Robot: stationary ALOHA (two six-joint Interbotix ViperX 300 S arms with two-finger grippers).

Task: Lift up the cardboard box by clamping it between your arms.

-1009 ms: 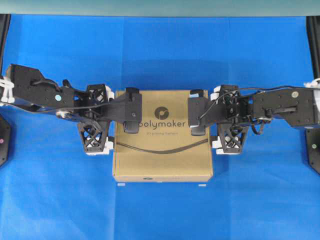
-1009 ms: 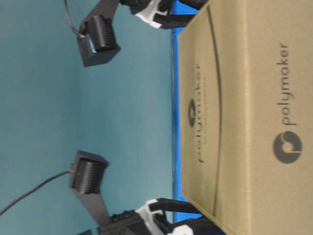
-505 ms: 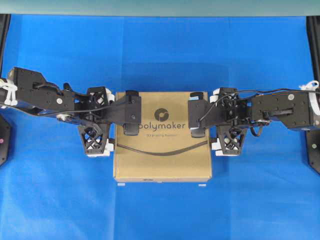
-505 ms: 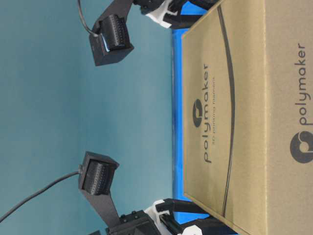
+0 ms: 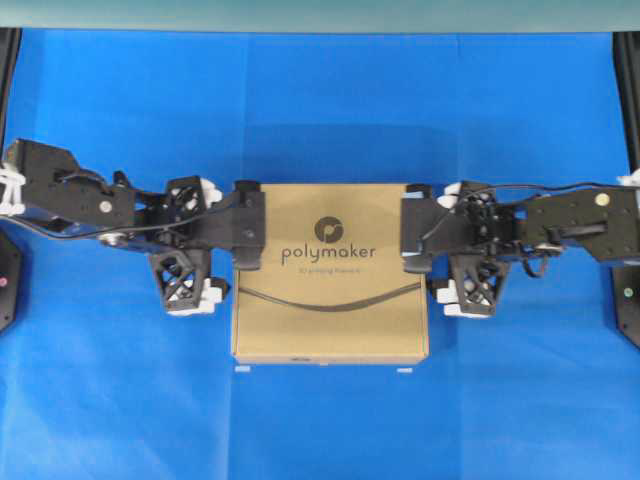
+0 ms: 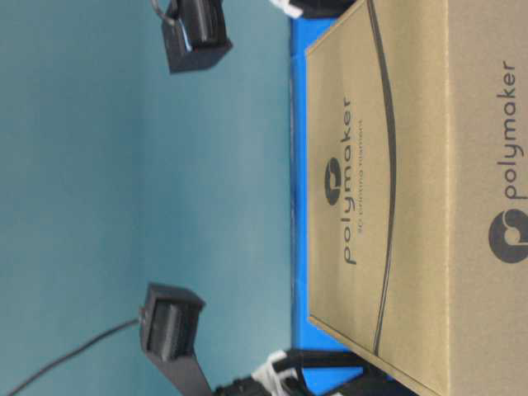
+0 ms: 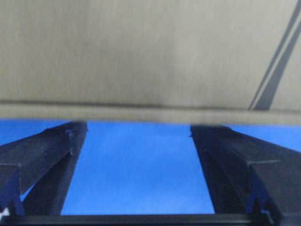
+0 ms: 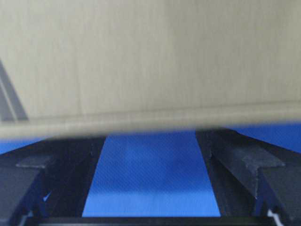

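The tan cardboard box [image 5: 330,300], printed "polymaker", lies flat in the middle of the blue table [image 5: 320,110]; the table-level view shows its top and front face [image 6: 429,198]. My left gripper [image 5: 218,240] sits at the box's left side, open. Its two black fingers [image 7: 44,160] reach up to the box's lower edge [image 7: 141,113], with bare blue table between them. My right gripper [image 5: 445,245] is open at the box's right side. Its fingers [image 8: 237,160] likewise end at the box's edge [image 8: 141,120]. Neither gripper holds anything.
Two small white tabs [image 5: 241,370] lie on the table just in front of the box. Black stands [image 5: 628,300] rise at the table's left and right edges. A teal wall [image 6: 124,198] closes the back. Both wrist camera blocks [image 6: 172,330] overhang the box's ends.
Both arms have drawn back outward, so their camera blocks cover less of the box's top. The box has shifted very slightly to the right. Both grippers stayed open.
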